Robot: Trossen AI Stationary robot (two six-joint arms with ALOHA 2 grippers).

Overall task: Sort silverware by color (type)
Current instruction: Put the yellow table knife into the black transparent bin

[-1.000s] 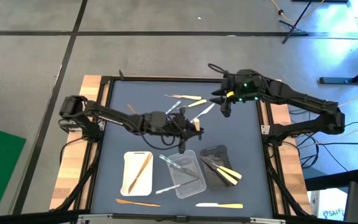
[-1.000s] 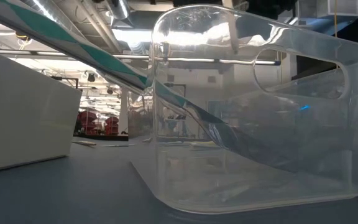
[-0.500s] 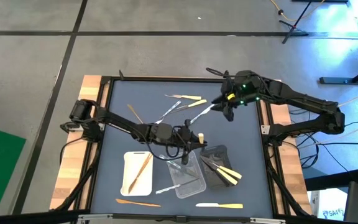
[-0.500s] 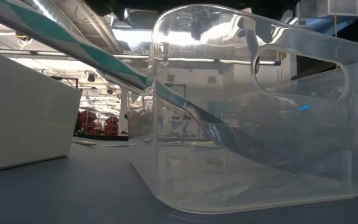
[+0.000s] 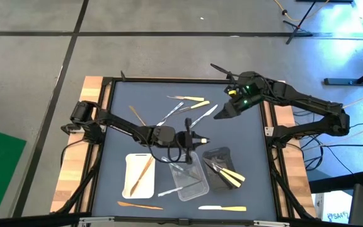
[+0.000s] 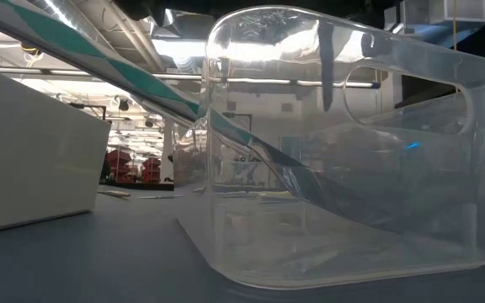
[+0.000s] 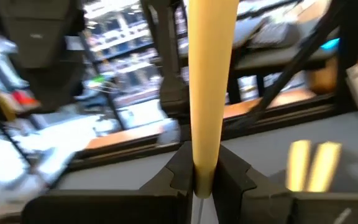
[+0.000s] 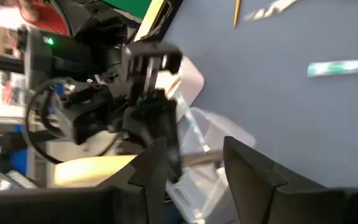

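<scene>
Firmly left claw (image 7: 199, 180) pinches smooth cream utensil (image 7: 207, 81).

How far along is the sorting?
Partly done. The white tray holds a wooden piece, the clear tray clear ones, and the black tray cream ones. In hand: the left gripper is shut on a cream utensil near the black tray. The right gripper hovers open at the far side. Left: the loose pieces at the far side and more along the near edge.

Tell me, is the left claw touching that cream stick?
Touching. The left wrist view shows the left claw shut on the cream stick, pinching its lower end.
</scene>
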